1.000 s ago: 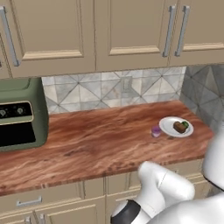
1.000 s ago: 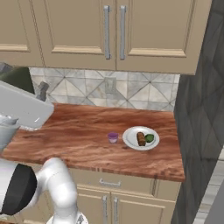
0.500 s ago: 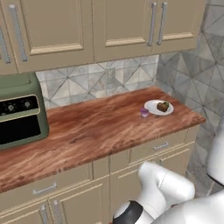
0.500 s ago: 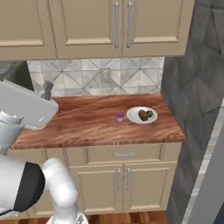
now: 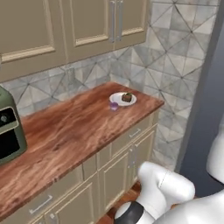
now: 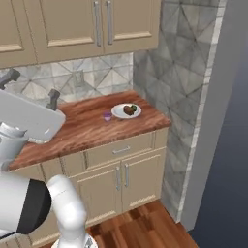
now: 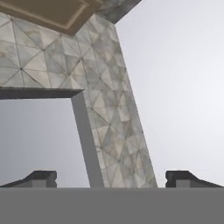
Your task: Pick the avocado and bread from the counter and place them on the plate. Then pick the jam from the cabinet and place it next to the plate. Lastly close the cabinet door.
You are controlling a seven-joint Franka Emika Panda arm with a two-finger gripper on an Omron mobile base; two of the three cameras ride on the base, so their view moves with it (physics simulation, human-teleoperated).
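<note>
The gripper (image 7: 112,177) stands released, its two dark fingertips (image 7: 39,177) wide apart with nothing between them, aimed at a tall wall of grey triangular tiles (image 7: 113,118) beneath a beige cupboard underside. The right base view brings in the wooden floor (image 6: 140,227) and both foods on the round white plate (image 6: 118,114): the dark brown blocky bread (image 6: 128,110) with the small dark green avocado (image 6: 133,107) touching its right side. In the left base view the bread (image 5: 127,97) sits on the plate (image 5: 116,97) at the far right end of the reddish-brown wood-grain counter (image 5: 70,131). That view also shows a green oven-like appliance (image 5: 8,127) at the left. A small purple jar (image 5: 113,106) stands just beside the plate's near-left rim. The beige upper cabinet doors (image 6: 92,24) are panelled, with slim metal handles.
</note>
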